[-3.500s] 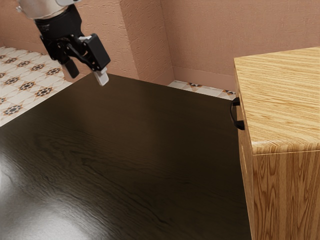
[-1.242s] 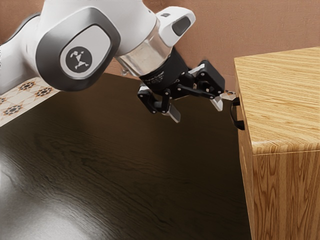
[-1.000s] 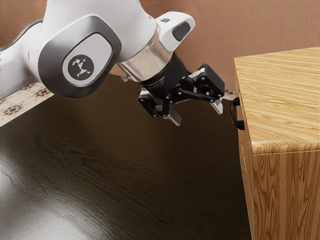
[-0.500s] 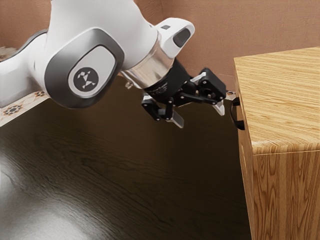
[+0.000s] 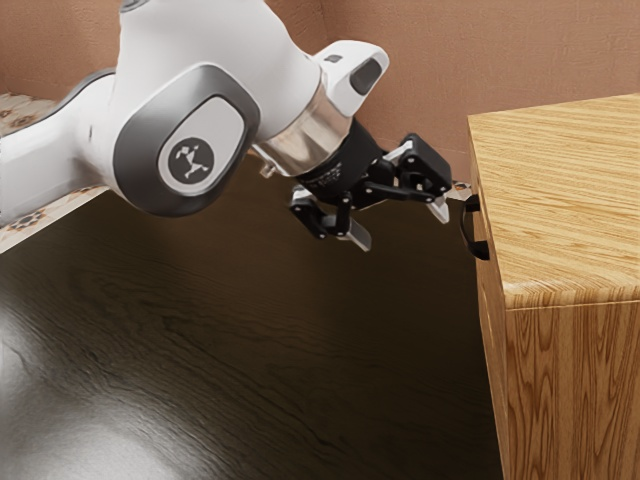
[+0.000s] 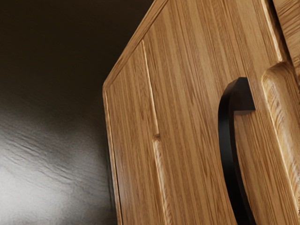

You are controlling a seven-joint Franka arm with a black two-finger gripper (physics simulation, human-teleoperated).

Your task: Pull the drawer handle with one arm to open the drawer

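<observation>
My end effector (image 5: 395, 221) hangs above the dark counter (image 5: 230, 340) with its jaws spread wide apart and nothing between them. One fingertip (image 5: 354, 236) points down toward five o'clock over the counter. The other reaches up to the cabinet's front edge, right by the upper end of the drawer handle (image 5: 467, 229) (from this side I cannot tell whether it touches).

In the exterior view the handle lies near, at about three o'clock from the middle of my end effector. It is a black bow set upright on the front of the wooden cabinet (image 5: 560, 190), close under the top edge. The cabinet stands on the counter at three to four o'clock of that view. My white and grey arm (image 5: 190, 110) comes in from around ten o'clock. Behind it are a pink-brown wall (image 5: 480, 60) and a strip of patterned tiled floor (image 5: 20, 232) at nine o'clock.

The wrist view looks closely at the drawer front (image 6: 187, 93), light wood with a strong grain. The handle (image 6: 227, 140) curves across it and stands proud of the surface where its end meets the wood. The drawer front looks level with the panel beside it, with only a thin seam between them. Past the cabinet's corner the counter (image 6: 47, 93) shows a pale sheen.
</observation>
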